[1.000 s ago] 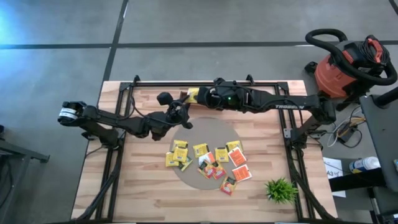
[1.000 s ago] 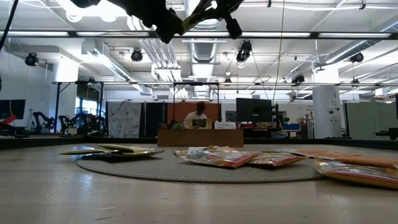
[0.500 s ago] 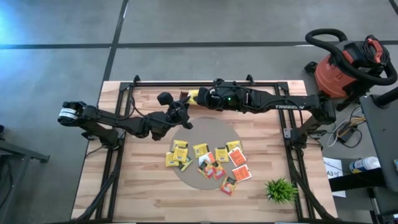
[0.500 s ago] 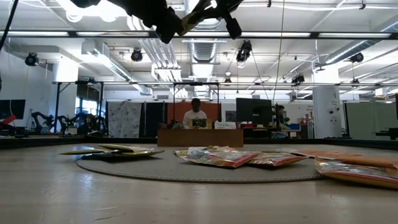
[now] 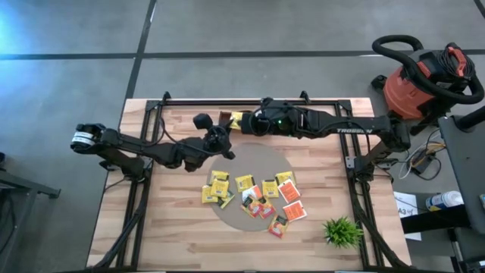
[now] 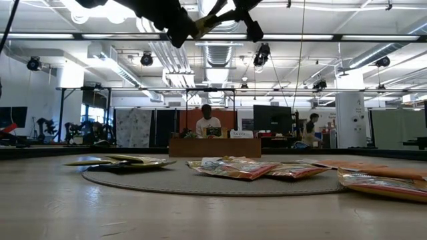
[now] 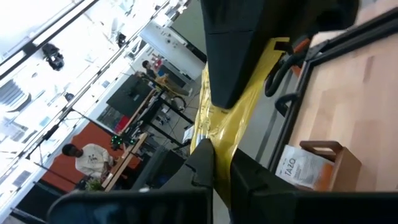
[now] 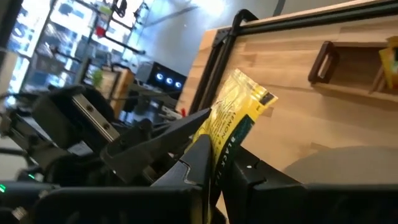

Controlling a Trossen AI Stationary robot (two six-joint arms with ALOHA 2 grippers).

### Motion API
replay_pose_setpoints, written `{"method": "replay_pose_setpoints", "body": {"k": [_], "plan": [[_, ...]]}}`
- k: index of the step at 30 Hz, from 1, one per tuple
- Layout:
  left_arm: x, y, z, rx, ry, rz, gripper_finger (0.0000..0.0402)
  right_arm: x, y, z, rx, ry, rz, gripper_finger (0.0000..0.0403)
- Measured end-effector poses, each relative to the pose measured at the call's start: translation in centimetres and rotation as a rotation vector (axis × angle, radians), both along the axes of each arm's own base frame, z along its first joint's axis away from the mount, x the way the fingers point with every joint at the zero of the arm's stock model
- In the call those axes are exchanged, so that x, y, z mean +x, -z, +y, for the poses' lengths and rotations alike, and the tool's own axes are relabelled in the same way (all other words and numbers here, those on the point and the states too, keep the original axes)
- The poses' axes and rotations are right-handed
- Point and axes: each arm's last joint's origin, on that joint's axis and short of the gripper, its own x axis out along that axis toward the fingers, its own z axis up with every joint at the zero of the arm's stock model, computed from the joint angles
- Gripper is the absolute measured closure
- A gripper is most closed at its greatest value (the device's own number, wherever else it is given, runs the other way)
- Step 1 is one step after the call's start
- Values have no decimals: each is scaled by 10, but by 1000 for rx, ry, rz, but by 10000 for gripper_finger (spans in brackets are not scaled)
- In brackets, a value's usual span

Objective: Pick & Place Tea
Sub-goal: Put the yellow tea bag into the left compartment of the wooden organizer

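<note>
From the high view, most of the job looks undone to me: the loose tea packets (image 5: 254,197) lie spread on the round mat (image 5: 250,163), on the near side of both my grippers, while one yellow packet (image 5: 236,118) is up in the air where my left gripper (image 5: 222,130) and right gripper (image 5: 244,121) meet over the table (image 5: 151,227). The low view adds only that this meeting sits high above the pile. My left wrist view shows what the others hide: my own fingers closed on the packet's edge, with the right gripper's finger pinching its far end, and a wooden tray (image 7: 323,163) holding a white packet beyond. My right wrist view confirms my right fingers pinching the same packet.
</note>
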Motion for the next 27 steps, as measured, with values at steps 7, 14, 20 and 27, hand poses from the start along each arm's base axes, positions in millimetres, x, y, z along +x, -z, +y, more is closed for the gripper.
{"method": "replay_pose_setpoints", "body": {"k": [7,14,20,27], "plan": [[-1,4,1,-20,-35,20,388,-6,-5,0,-80,-30,25,349],[-4,10,6,-131,-93,-60,389,-20,-19,3,-270,-108,71,312],[-14,9,11,-338,-93,-230,389,-40,-33,4,-419,-141,145,300],[-23,-1,18,-717,219,-364,389,-64,-51,12,-702,-271,230,309]]}}
